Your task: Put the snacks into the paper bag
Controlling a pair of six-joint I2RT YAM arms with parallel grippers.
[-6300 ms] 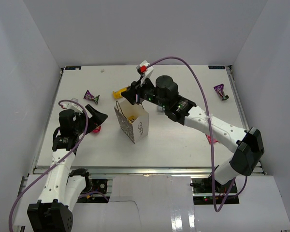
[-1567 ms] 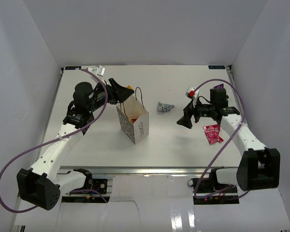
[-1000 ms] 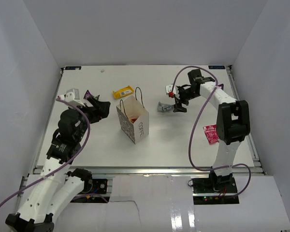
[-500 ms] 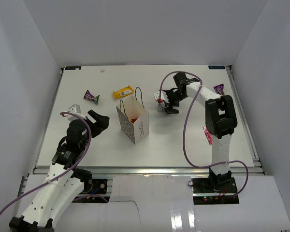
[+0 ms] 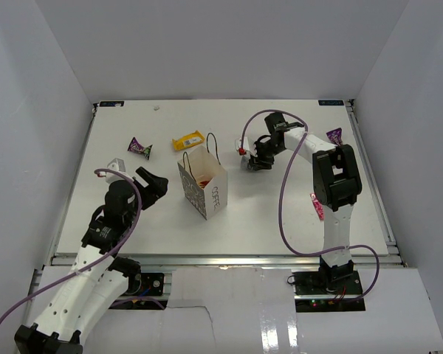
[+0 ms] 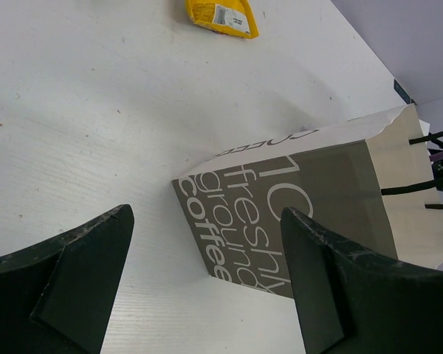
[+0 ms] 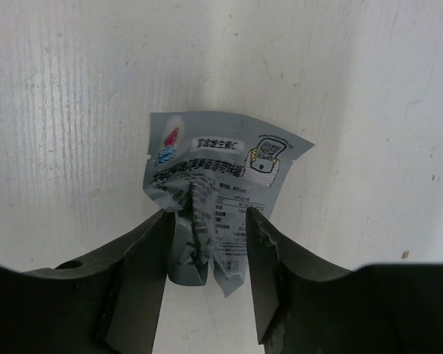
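Observation:
The white paper bag [image 5: 203,186] stands open mid-table, with red and yellow packets showing inside; the left wrist view shows its grey lettered side [image 6: 303,199]. My right gripper [image 5: 253,160] is down on the table right of the bag. In its wrist view the right gripper [image 7: 207,215] is closing on the crumpled silver-grey foil packet [image 7: 221,158], which still lies on the table. My left gripper [image 5: 155,186] is open and empty, left of the bag; its wrist view shows the left gripper [image 6: 207,273] spread wide. A yellow wrapper [image 5: 188,140] lies behind the bag.
A dark purple packet [image 5: 139,147] lies at the left rear and another [image 5: 336,136] at the right rear. A red-pink pouch [image 5: 315,204] lies at the right, partly behind the right arm. The yellow wrapper also shows in the left wrist view [image 6: 218,15].
My right gripper came from the right side over to the silver packet and is closing on it. My left arm drew back from the bag's mouth and now rests left of it.

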